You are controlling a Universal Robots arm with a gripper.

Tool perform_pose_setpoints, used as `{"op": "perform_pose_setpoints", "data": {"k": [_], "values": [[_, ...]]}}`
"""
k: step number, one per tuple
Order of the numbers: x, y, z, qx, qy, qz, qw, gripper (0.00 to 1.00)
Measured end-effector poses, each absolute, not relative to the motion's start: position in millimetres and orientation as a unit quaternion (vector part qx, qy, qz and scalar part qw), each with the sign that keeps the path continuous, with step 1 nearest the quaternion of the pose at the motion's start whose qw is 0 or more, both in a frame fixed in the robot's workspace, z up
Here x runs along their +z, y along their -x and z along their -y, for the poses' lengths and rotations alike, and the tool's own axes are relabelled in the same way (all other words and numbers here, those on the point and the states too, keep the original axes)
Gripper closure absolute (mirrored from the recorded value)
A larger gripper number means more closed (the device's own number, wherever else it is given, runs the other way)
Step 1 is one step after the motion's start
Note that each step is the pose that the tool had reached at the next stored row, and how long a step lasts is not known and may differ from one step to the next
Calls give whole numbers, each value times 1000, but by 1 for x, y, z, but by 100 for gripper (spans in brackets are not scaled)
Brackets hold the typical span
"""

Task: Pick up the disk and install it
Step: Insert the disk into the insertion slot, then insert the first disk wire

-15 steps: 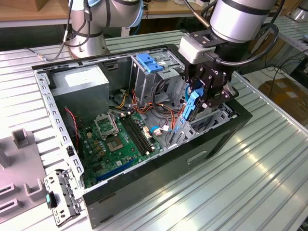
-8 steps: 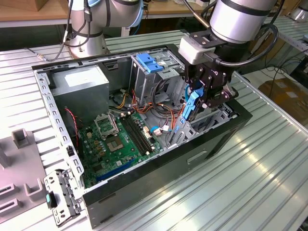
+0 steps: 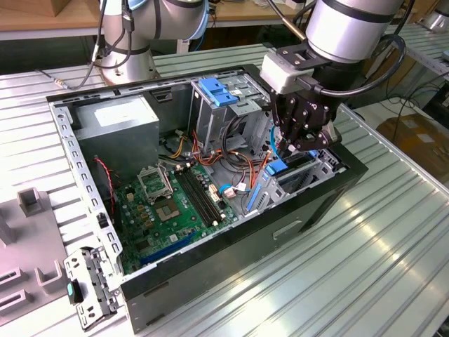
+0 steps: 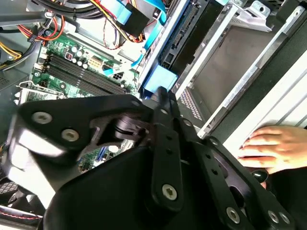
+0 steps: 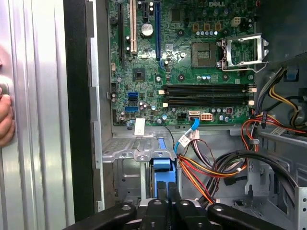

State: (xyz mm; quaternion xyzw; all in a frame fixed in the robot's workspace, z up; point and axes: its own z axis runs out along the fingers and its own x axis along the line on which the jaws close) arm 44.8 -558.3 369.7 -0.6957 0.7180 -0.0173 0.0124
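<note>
The disk [image 3: 279, 168] stands on edge in the metal drive bay [image 3: 319, 168] at the front corner of the open computer case, on the exterior view's right. Its blue rail end [image 5: 162, 173] faces up toward me, and the rest sits down inside the bay. My gripper [image 3: 293, 149] hangs straight above it with its black fingers [image 5: 157, 196] shut together, tips right at that blue end [image 4: 160, 79]. I cannot tell whether they pinch it or only touch it.
The motherboard [image 3: 175, 203] lies on the case floor beside the bay, with orange, red and black cables [image 5: 216, 167] bunched close to the disk. A tall cage with a blue latch [image 3: 217, 91] and a grey power supply [image 3: 116, 123] stand behind. A person's hand [image 4: 273, 146] rests outside the case wall.
</note>
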Motion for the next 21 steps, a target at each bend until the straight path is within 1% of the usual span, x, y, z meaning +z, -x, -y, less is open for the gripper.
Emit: {"op": "perform_pose_setpoints", "data": {"k": [2,17,21], "values": [[370,-45,558,-17,696,-718,12,89],[370,-45,558,-18,696,-718,12,89],[370,-57,557,-18,696,-718,12,89]]}}
